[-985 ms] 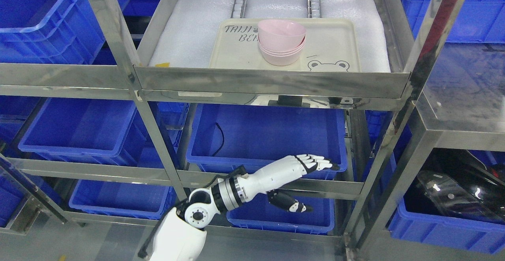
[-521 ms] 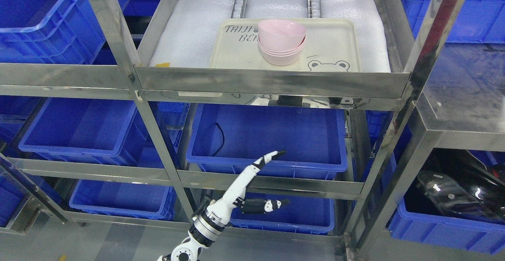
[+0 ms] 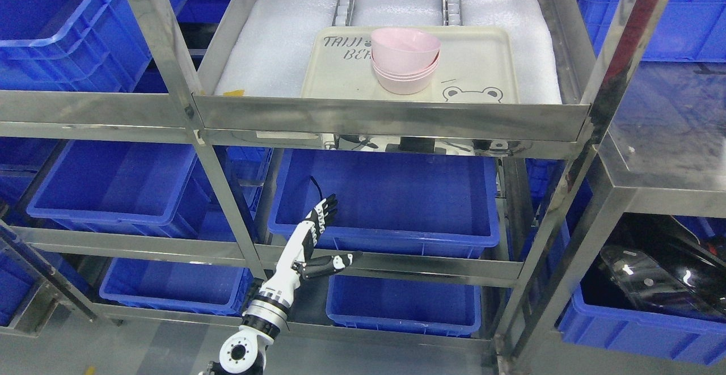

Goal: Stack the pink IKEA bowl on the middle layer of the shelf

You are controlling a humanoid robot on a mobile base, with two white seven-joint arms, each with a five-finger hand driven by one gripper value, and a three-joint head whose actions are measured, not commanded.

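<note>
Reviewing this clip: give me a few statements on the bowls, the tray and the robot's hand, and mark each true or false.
1. The pink bowls sit nested in one stack on the cream tray. True.
2. The left hand is gripping a bowl. False: its fingers are spread and hold nothing.
3. The hand is low, in front of the blue bin under the tray's shelf. True.
4. The tray lies on the floor. False: it rests on white foam padding on a metal shelf.
5. The right hand is reaching for the stack. False: no right arm is in view.
</note>
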